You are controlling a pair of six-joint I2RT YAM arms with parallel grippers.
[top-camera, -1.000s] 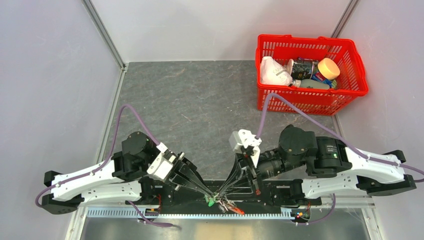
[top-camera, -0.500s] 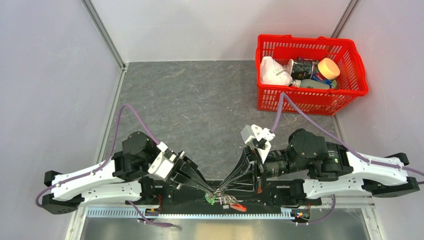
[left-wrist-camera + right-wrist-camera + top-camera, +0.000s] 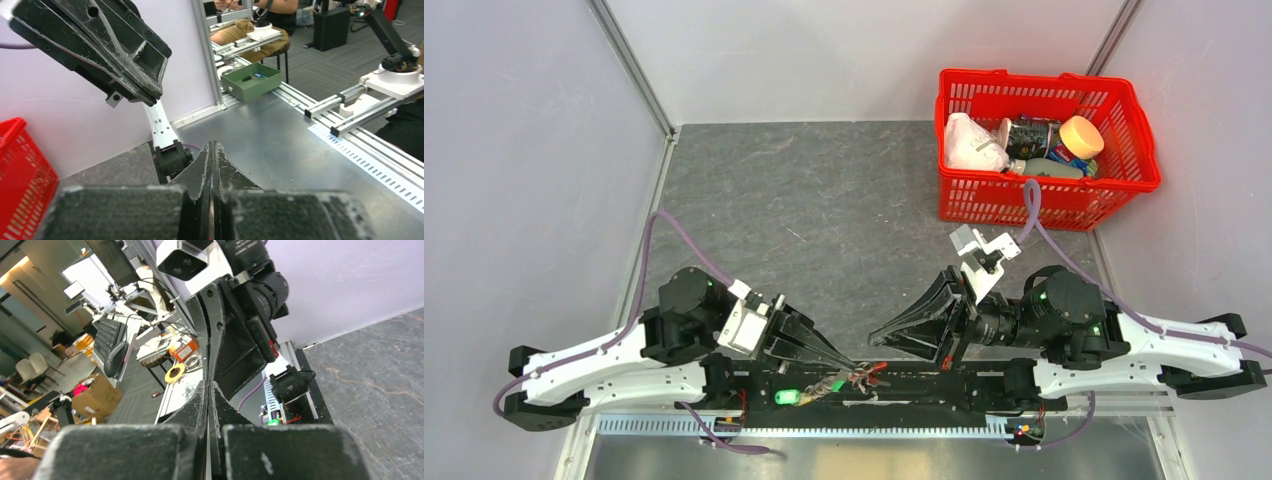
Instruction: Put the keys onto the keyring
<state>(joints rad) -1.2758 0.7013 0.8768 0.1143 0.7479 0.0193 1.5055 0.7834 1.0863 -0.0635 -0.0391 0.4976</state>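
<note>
Seen from above, the keys [image 3: 856, 381] and red-tipped keyring [image 3: 879, 367] lie bunched against the tip of the closed left tool [image 3: 849, 368], just apart at 6 o'clock from the closed right tool [image 3: 873, 339].

A red plastic basket [image 3: 1014, 207] stands at the far right of the grey stone-patterned mat [image 3: 824, 200]. Inside it lie a crumpled white bag [image 3: 971, 145] on the left, a dark printed can [image 3: 1030, 135] beside it, an orange-lidded jar [image 3: 1081, 136] on the right, and a grey bottle [image 3: 1049, 169] on its side along the front wall. Aluminium posts [image 3: 629, 65] rise at the mat's far corners. A slotted metal rail [image 3: 824, 427] runs along the near edge. In the left wrist view, a green tray [image 3: 252, 81] sits on a steel tabletop [image 3: 280, 145].
</note>
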